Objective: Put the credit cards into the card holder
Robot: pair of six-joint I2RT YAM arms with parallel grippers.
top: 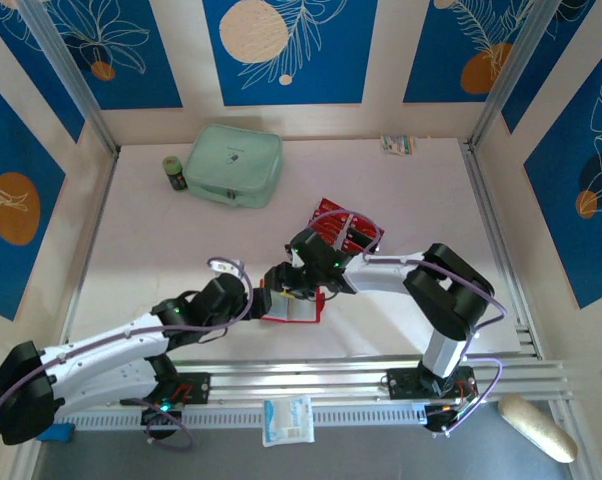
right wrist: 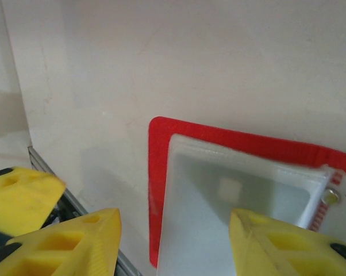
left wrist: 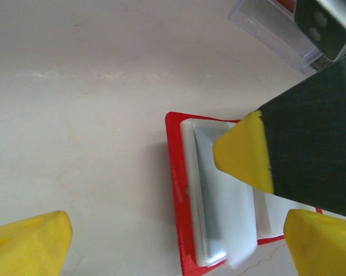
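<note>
Left gripper [left wrist: 173, 247] and right gripper [right wrist: 173, 230] hang with jaws parted and empty over the unfolded holder [top: 299, 310], and I see the cards [top: 346, 230] just beyond it, nearer the right gripper.

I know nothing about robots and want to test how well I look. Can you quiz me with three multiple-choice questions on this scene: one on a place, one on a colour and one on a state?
1. Where on the table is the mint-green case?
A. far side, left of middle
B. near right corner
C. dead centre

2. What colour are the fingertips of the left tool?
A. blue
B. yellow
C. white

3. How does the card holder lie?
A. snapped shut
B. open, pale inside up
C. standing on edge

Answers:
1 A: the top view shows it near the back wall.
2 B: both tips are yellow wedges.
3 B: its pale pockets face up inside a red rim.
</note>
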